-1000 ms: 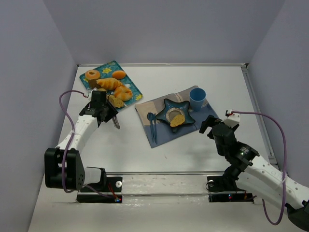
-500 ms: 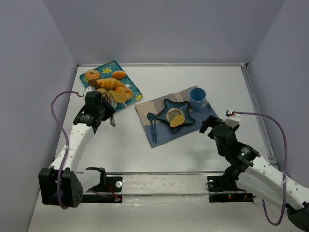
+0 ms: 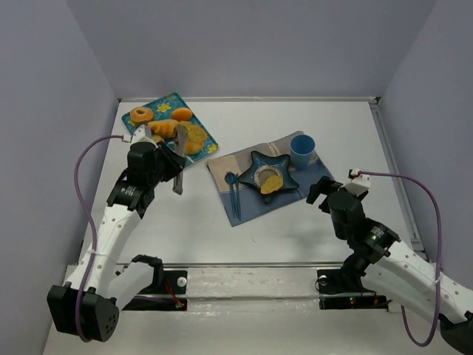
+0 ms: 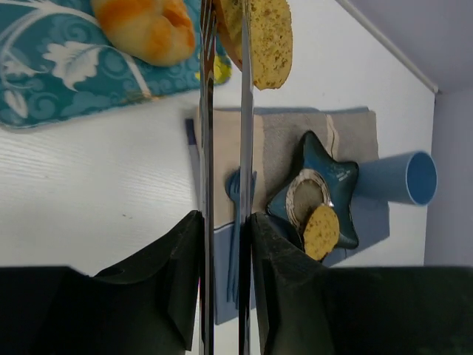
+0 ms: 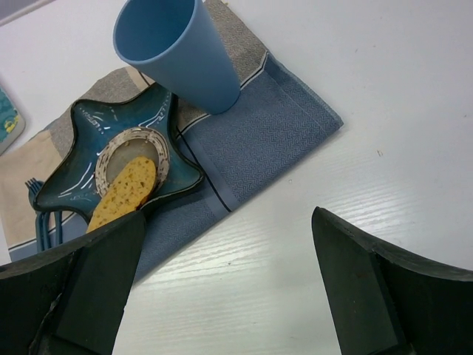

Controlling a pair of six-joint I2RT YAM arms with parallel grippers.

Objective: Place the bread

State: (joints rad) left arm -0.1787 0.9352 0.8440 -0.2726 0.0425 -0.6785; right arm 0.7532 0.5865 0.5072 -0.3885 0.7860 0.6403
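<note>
Pinching 1 bread slice (image 4: 264, 37), your left gripper (image 4: 225, 22) is hovering well short of the star plate (image 4: 325, 159); be releasing low over it.

The left pincer (image 3: 182, 162) has risen off the tray (image 3: 166, 102), carrying a bread slice (image 4: 264, 37) with it. Its arm's elbow has swung leftward.

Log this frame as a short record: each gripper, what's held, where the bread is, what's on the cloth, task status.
left gripper: shut on metal tongs
held slice: pinched at the tong tips, over the edge of the pastry tray
right gripper: open, empty, near the cloth
star plate: on the cloth, with one plated slice in it
also on cloth: blue cup, blue fork
status: held slice not yet placed
</note>
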